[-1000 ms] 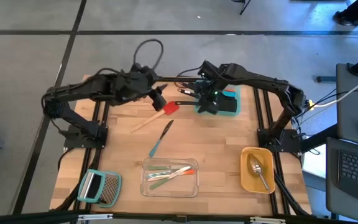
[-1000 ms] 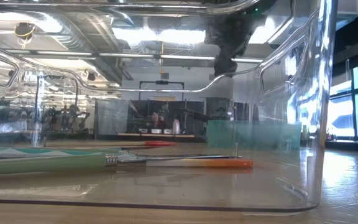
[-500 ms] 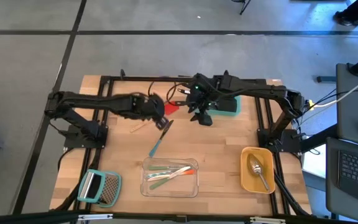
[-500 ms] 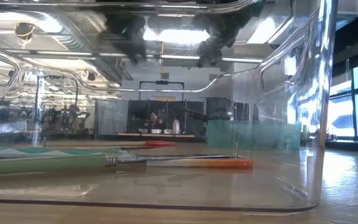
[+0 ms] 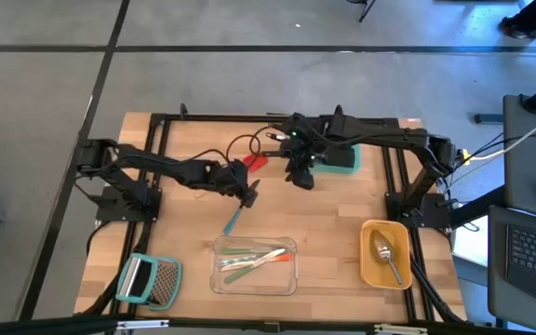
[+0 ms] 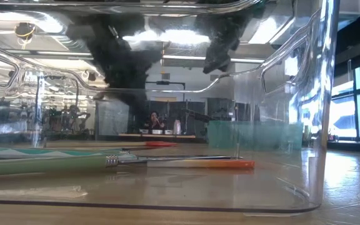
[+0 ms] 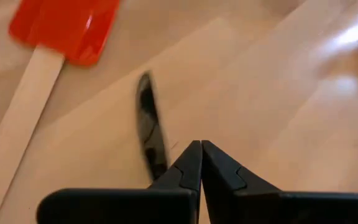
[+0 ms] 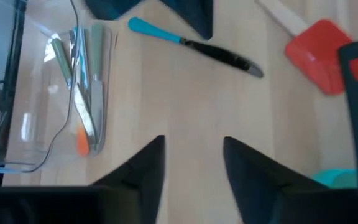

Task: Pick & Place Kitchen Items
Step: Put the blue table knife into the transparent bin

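The wooden desk (image 5: 333,233) lies mostly bare across its middle and left side, with open room between the two arms and the containers along its near edge. The clear container (image 5: 255,264) sits at the near middle, holding slim green and orange tools (image 5: 254,261); the yellow container (image 5: 385,253) at the near right holds a silver spoon (image 5: 386,255), and the teal-handled grater (image 5: 149,280) rests at the near left corner. A teal container (image 5: 342,158) sits toward the far right, partly under the right arm. The left gripper (image 7: 200,149) reaches low over the desk's centre, its jaws clenched with nothing between them, their tips just beside the dark blade end of the teal-handled knife (image 5: 238,213), which lies slantwise on bare wood. The red spatula (image 7: 67,25) with its wooden handle lies just beyond the knife, close to both arms. The right gripper (image 8: 192,155) hangs over the centre near the teal container, jaws released and parted around nothing.
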Robot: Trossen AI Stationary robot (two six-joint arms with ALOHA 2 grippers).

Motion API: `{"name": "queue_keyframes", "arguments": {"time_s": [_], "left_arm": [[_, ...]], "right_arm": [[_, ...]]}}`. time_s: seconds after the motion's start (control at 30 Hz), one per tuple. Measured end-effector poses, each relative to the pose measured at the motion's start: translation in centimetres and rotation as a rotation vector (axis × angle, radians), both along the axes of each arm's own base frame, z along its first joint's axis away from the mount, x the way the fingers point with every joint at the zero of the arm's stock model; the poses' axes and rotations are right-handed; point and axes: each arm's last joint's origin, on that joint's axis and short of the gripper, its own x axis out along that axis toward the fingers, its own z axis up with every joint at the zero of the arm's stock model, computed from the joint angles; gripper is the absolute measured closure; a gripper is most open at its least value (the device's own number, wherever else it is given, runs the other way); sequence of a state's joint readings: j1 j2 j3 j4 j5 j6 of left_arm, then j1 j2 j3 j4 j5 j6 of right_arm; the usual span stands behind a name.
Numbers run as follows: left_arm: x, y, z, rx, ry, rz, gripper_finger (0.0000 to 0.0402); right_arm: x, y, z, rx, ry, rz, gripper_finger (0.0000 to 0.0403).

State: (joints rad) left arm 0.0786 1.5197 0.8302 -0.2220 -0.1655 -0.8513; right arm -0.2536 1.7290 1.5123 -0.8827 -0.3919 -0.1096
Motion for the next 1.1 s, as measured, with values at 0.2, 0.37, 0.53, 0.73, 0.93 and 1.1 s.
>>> {"name": "queue_keyframes", "arguments": {"time_s": [0.2, 0.37, 0.53, 0.73, 0.93, 1.1], "left_arm": [[0.7, 0.7, -2.7, -0.018, 0.087, -0.007, 0.04], [1.2, 0.6, -4.1, -0.026, 0.107, -0.007, 0.04], [1.3, 0.6, -5.1, -0.04, 0.139, 0.003, 0.04], [2.3, 0.5, -5.9, -0.101, 0.091, -0.067, 0.04], [3.3, -0.3, -6.4, -0.14, 0.019, -0.173, 0.04], [3.8, -0.5, -6.6, -0.146, 0.017, -0.264, 0.04]], "right_arm": [[-0.2, 0.8, -1.1, -0.012, 0.053, 0.001, 0.0358], [-1.0, 1.2, -2.4, -0.042, 0.156, -0.008, 0.0399], [-2.1, 1.2, -3.9, -0.065, 0.269, -0.025, 0.0401], [-2.9, 0.9, -5.6, -0.054, 0.323, -0.028, 0.0401], [-3.5, 0.4, -6.7, -0.042, 0.346, -0.032, 0.0402], [-3.8, -0.1, -6.9, -0.047, 0.344, -0.003, 0.0402]]}}
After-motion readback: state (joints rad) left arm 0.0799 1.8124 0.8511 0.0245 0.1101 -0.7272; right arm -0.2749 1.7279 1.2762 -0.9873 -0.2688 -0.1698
